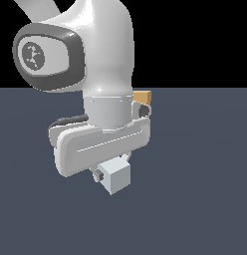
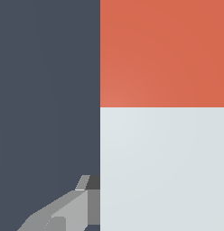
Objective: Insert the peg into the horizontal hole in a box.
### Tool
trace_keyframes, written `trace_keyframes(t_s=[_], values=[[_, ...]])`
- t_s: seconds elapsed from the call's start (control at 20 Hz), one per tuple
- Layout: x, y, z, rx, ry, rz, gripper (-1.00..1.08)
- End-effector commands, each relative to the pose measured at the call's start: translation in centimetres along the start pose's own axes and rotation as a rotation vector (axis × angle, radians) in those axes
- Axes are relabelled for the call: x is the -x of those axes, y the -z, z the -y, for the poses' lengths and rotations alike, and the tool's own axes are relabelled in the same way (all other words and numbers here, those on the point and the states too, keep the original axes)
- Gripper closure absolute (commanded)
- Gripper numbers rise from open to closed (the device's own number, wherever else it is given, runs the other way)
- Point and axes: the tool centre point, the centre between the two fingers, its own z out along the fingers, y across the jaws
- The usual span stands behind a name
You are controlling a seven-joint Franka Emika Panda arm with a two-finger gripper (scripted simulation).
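Arm: the white robot arm (image 1: 95,74) fills the middle of the exterior view, its wrist pointing down over the dark grey-blue floor (image 1: 205,199), with the gripper at its lower end.

Gripper: in the exterior view the gripper's white hand shows below the wrist, with a finger beside the peg. In the wrist view only one grey finger (image 2: 68,210) shows, lying right against the pale side of the peg; the other finger is hidden behind the peg. Whether the fingers are pinching the peg or merely beside it I cannot tell.

Peg: the peg (image 2: 163,113) fills most of the wrist view, very close to the camera. Its orange-red part and its light grey-white part meet in a straight line across it. Its ends fall outside the picture. Its light grey-white part shows in the exterior view, below the hand.

Box: a small tan corner of the box (image 1: 142,95) peeks out behind the arm on the exterior view's right, at the far edge of the floor where it meets the black background. The rest of it is covered by the arm.

Hole: not visible in either view.

Floor: plain, dark grey-blue, reaching to all edges of the lower exterior view.
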Motion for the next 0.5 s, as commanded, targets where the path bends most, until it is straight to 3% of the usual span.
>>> trace_keyframes(t_s=[0.0,0.45], values=[[-0.1,0.0,0.0,0.0,-0.002,0.0,1.08],[-1.5,0.6,-0.1,0.0,-0.07,0.0,1.08]])
